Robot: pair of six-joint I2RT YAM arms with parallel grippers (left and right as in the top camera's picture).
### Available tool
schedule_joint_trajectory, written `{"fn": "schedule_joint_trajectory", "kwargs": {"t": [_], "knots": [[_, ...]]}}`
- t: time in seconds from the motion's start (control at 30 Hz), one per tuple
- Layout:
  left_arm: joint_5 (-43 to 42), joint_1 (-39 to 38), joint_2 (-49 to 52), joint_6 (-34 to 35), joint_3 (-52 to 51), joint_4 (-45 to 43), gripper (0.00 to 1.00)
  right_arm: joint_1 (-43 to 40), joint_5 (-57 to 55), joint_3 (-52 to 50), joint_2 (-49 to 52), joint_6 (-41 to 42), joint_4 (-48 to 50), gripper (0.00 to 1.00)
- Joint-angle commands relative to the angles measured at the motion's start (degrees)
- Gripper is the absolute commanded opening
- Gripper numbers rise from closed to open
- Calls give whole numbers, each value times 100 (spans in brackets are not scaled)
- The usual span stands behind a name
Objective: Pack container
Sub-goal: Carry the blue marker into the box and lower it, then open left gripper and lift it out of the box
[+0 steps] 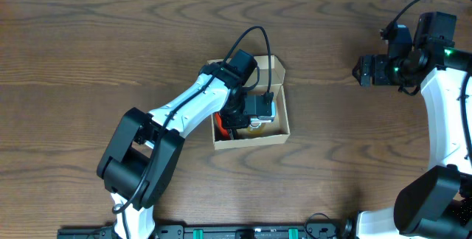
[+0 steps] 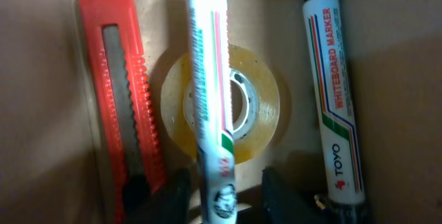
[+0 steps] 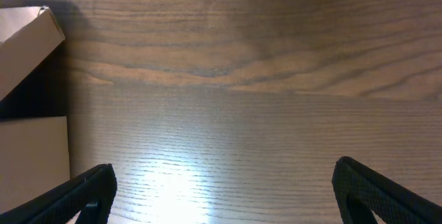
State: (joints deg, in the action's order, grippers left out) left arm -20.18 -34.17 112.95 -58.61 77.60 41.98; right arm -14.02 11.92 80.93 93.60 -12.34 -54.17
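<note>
The container (image 1: pixel 251 140) is a tan cardboard box in mid-table, lid flap up at its far side. My left gripper (image 1: pixel 247 117) reaches down into it. In the left wrist view its fingers (image 2: pixel 224 196) stand apart on either side of a blue-capped white marker (image 2: pixel 210 79), with small gaps, so it is open. The marker lies across a roll of clear tape (image 2: pixel 259 106). A red cutter (image 2: pixel 121 92) lies left of it and a black-capped whiteboard marker (image 2: pixel 335 99) to the right. My right gripper (image 1: pixel 361 69) (image 3: pixel 224 189) is open and empty over bare table.
The dark wooden table (image 1: pixel 88 54) surrounds the box. In the right wrist view the box's flap (image 3: pixel 27 37) shows at the left edge. The right arm stands along the table's right side (image 1: pixel 446 106).
</note>
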Motion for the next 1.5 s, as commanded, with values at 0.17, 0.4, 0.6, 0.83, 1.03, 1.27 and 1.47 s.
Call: {"fn": "schedule_joint_trajectory", "kwargs": {"t": [0.17, 0.4, 0.6, 0.83, 1.03, 1.27, 1.47], "knots": [[173, 2, -234, 647, 249, 48, 77, -42, -11, -17, 50, 26, -2, 94], [656, 7, -857, 1005, 551, 129, 88, -42, -11, -17, 50, 28, -13, 94], [1635, 22, -1523, 1888, 758, 131, 95, -42, -11, -17, 50, 28, -11, 94], [1869, 553, -2116, 3154, 769, 446, 95, -42, -2, -17, 50, 28, -52, 98], [940, 2026, -2159, 5576, 763, 498, 80, -17, 922, -17, 55, 157, -24, 13], [-404, 3254, -1982, 6655, 575, 527, 57, 105, 1499, -17, 387, 883, -46, 1], [-1733, 3720, -1460, 6763, 411, 450, 18, 439, 1827, -17, 1102, 957, -22, 1]]}}
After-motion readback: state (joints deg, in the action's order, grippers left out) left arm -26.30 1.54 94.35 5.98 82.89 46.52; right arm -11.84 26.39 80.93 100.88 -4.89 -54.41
